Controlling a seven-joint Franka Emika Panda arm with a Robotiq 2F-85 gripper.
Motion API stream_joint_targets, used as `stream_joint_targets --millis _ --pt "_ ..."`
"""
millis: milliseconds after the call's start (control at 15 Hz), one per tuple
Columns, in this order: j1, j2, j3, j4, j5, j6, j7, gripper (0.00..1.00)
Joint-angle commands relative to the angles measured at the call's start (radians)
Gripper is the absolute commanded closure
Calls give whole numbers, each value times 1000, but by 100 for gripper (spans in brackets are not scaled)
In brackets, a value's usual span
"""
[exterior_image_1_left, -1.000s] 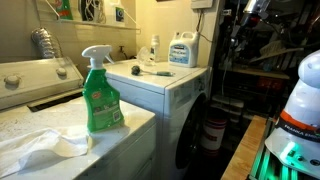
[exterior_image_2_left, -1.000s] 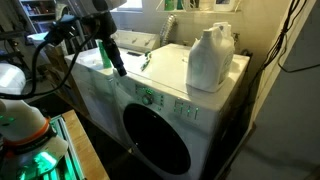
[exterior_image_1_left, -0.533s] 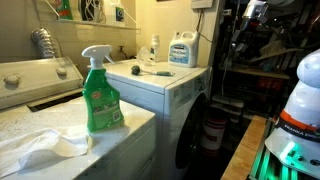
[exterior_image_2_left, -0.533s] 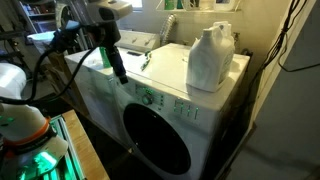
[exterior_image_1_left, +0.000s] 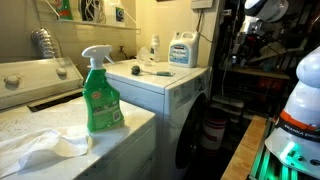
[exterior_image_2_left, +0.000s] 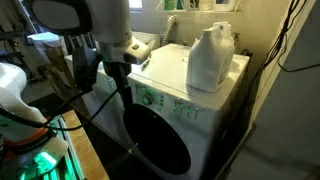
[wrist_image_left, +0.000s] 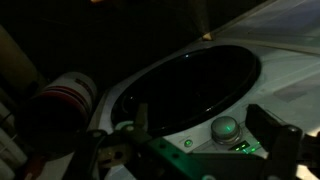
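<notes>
Laundry-room washer door (wrist_image_left: 190, 85) lies just beyond the hand (wrist_image_left: 187, 150), spread wide and gripping nothing.

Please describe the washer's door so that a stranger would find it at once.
Find the white washing machine with a white jug on top. On its front, under the control panel, is the door: large, round and dark, unlike the small knob above it.

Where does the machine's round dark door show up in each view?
In an exterior view: round door, lower centre, seen obliquely on the machine's front.
In an exterior view: bottom centre, facing the camera.
Wrist view: fills the centre.
Shared landmark: detergent jug on top of the machine, in both exterior views only.
</notes>
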Motion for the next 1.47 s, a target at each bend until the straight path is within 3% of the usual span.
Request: stream_joint_targets --millis 0,333,467,533,1000,1133,1200,1267,1400 --pt "6 131 -25 32 54 4 -121 0" --pt "25 266 -10 58 148 69 -247 0" --pt "41 322 1 75 195 160 -335 0" --pt "-1 248 29 37 154 107 -261 0" --pt "7 319 43 72 180 152 -310 0" --pt "26 342 33 87 244 124 -374 0" --pt "35 352 33 89 289 123 -409 2" --pt "40 360 36 92 333 115 -439 25" --pt "39 381 52 97 388 117 -490 30"
